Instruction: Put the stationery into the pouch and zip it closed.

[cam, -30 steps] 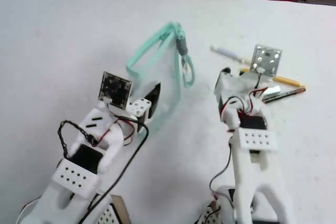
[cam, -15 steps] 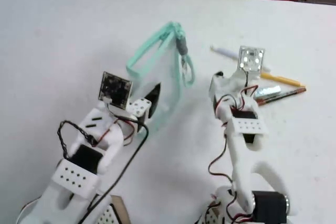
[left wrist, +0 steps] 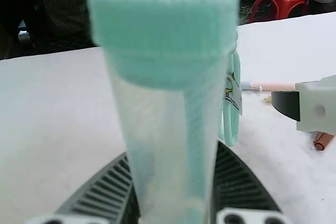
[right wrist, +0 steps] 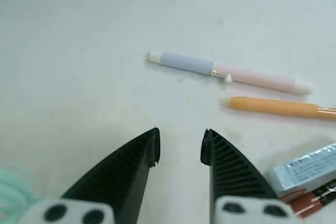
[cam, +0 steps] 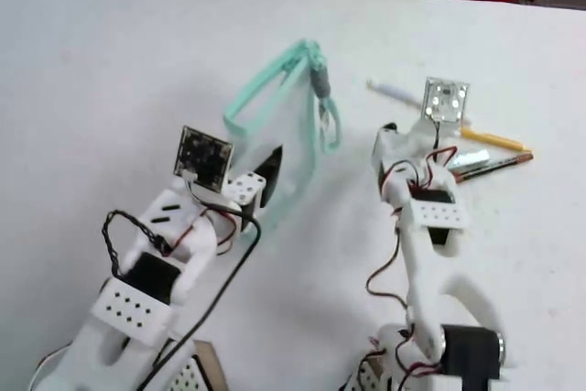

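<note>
Left hand (cam: 267, 171) clenched on near end of pouch (cam: 284, 121), which stands on edge left of centre on surface (cam: 110, 61). Right hand (right wrist: 180, 136) released, fingers apart, just near of pastel pen (right wrist: 226, 72). Orange pen (right wrist: 278, 107) and eraser (right wrist: 307, 169) lie right of it, outside pouch

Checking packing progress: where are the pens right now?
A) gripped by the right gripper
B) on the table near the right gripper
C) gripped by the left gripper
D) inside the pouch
B: the pastel pen and orange pen lie on the table beyond the open, empty right gripper; the left gripper grips only the pouch.
</note>
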Action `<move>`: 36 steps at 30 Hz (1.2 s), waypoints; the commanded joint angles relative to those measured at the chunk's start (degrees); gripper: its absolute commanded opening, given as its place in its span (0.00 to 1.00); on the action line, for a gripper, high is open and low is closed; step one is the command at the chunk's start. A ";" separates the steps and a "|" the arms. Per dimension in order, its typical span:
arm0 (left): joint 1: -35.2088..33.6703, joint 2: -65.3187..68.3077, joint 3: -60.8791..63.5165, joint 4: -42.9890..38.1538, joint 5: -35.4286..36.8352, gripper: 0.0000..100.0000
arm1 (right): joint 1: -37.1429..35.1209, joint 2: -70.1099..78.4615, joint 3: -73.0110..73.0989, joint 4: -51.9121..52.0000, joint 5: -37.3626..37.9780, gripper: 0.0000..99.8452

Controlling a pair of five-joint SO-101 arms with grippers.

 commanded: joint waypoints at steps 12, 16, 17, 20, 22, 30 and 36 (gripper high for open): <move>0.66 -0.40 -0.18 -1.41 0.18 0.16 | 11.03 27.12 -39.03 26.95 -19.60 0.13; 0.66 -0.40 -0.18 -1.41 0.18 0.16 | 13.49 33.01 -48.09 35.65 -26.02 0.13; 0.66 -0.40 -0.18 -1.41 0.18 0.16 | 14.02 33.98 -49.67 37.05 -26.99 0.13; 0.66 -0.40 -0.18 -1.41 0.18 0.16 | 16.04 36.09 -52.75 39.16 -28.48 0.13; 0.66 -0.40 -0.18 -1.41 0.18 0.16 | 17.54 36.97 -53.71 39.16 -29.63 0.13; 0.66 -0.40 -0.18 -1.41 0.18 0.16 | 22.29 37.58 -54.15 36.88 -34.81 0.13; 0.66 -0.40 -0.18 -1.41 0.18 0.16 | 23.43 42.42 -55.56 31.34 -34.64 0.13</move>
